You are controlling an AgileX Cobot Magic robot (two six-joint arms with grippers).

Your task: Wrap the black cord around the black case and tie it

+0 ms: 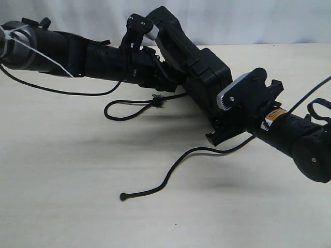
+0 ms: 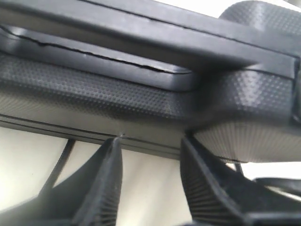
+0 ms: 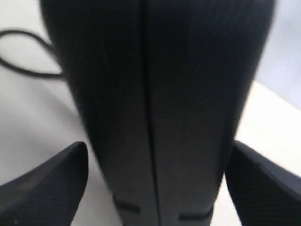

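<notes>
The black case [image 1: 207, 77] stands tilted on edge above the table, between both arms. My left gripper [image 1: 171, 66] is part open at its far upper edge; in the left wrist view the two fingertips [image 2: 115, 143] meet the case's rim [image 2: 117, 89]. My right gripper [image 1: 220, 132] is open and straddles the case's lower end. In the right wrist view the case [image 3: 155, 70] fills the space between the spread fingers [image 3: 51, 179], with a strip of table showing on one side. The black cord [image 1: 178, 160] lies on the table under the case, with its knotted loop [image 1: 156, 102] on the left and its knobbed tip [image 1: 123, 197] in front.
The pale table [image 1: 67, 170] runs back to a white wall [image 1: 248, 20]. A thin smooth robot cable [image 1: 57, 92] hangs under the left arm, and another [image 1: 310, 93] runs beside the right arm.
</notes>
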